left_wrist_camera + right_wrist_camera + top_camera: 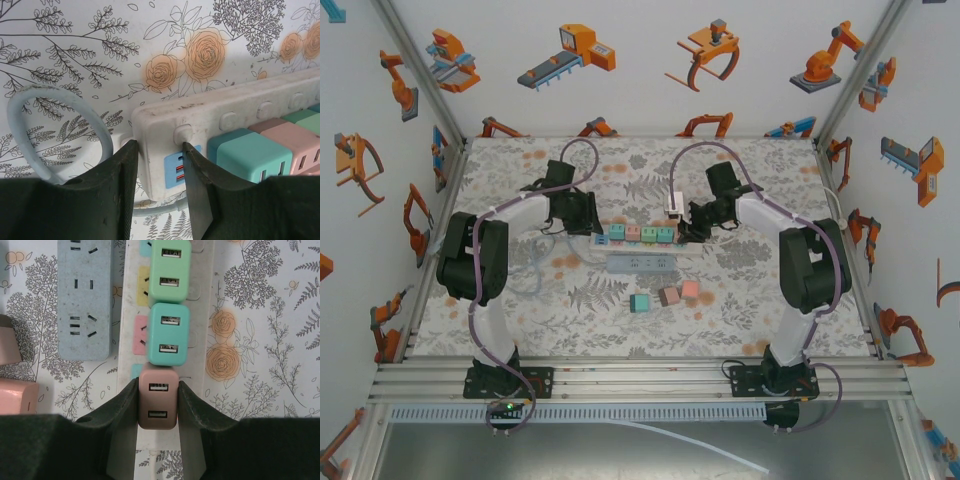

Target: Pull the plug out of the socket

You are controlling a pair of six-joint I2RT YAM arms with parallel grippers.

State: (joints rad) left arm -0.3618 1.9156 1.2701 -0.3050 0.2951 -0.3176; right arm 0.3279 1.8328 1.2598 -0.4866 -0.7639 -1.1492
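Right gripper (157,385): I am clamping the brown plug (157,407), still seated in the white strip (200,340).
Left gripper (160,147): narrow, straddling the strip's far end; hold unclear.
Remaining: pulling plug free.

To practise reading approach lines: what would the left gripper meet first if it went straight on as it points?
Probably the white power strip, whose end sits right ahead of the left gripper; how close is unclear.
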